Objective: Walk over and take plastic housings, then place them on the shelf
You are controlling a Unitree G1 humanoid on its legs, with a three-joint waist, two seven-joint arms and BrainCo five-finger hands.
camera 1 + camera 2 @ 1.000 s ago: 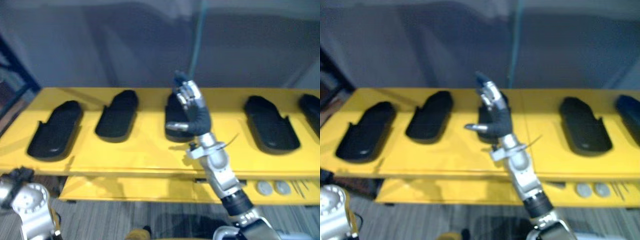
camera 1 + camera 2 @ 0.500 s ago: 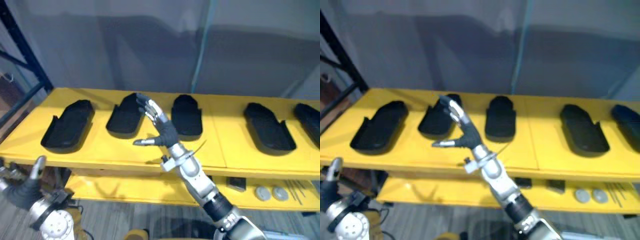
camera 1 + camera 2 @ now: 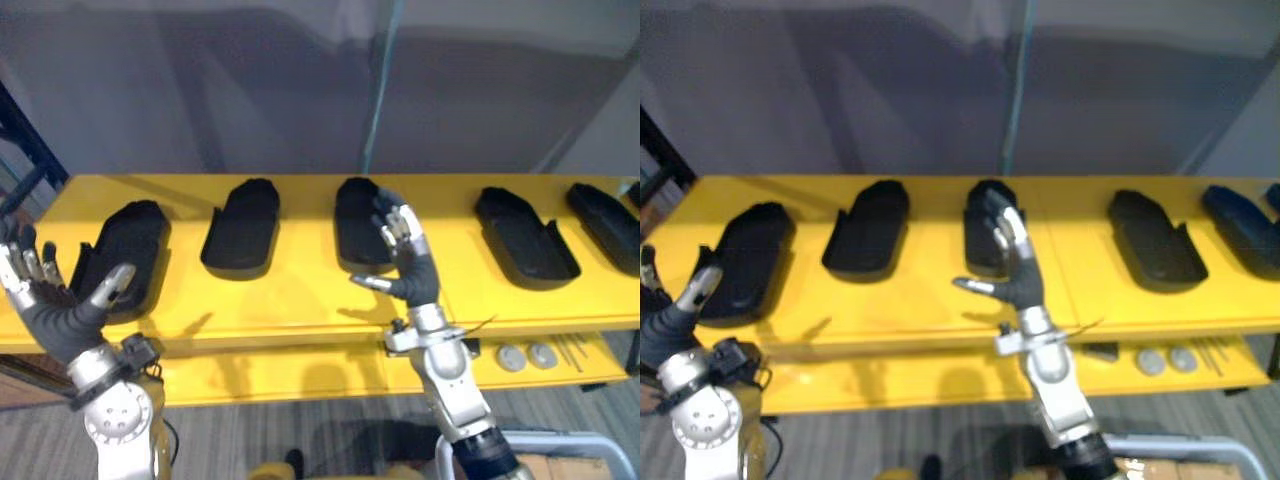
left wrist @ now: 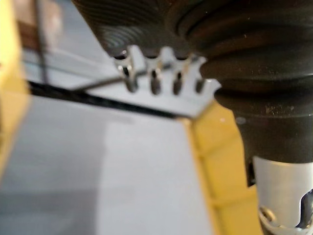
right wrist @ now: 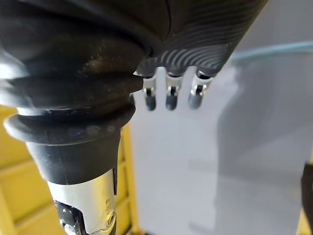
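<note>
Left eye view: your right hand [image 3: 408, 262] stands raised with its fingers spread and thumb out, holding nothing, and the middle housing [image 3: 352, 212] lies on the yellow shelf [image 3: 300, 295] just past its fingertips. Half a second ago that hand stood in front of the second housing [image 3: 242, 225], so it has swung back to the thumb's far side. Your left hand [image 3: 52, 310] has moved along at about the same height and is now an open, empty palm, with the leftmost housing [image 3: 118, 255] just beyond its thumb. The fourth housing [image 3: 522, 232] and fifth housing [image 3: 605, 220] lie well off past the right hand's outer side. Right eye view: same layout, both palms up and bare, every housing resting on the shelf. Left wrist view: the fingers [image 4: 155, 81] run straight out from the cover with nothing between them. Right wrist view: the fingers [image 5: 168, 95] are likewise extended and empty. I'd judge nothing is in hand yet, so you still have to reach in and close on a housing, probably the middle one.
</note>
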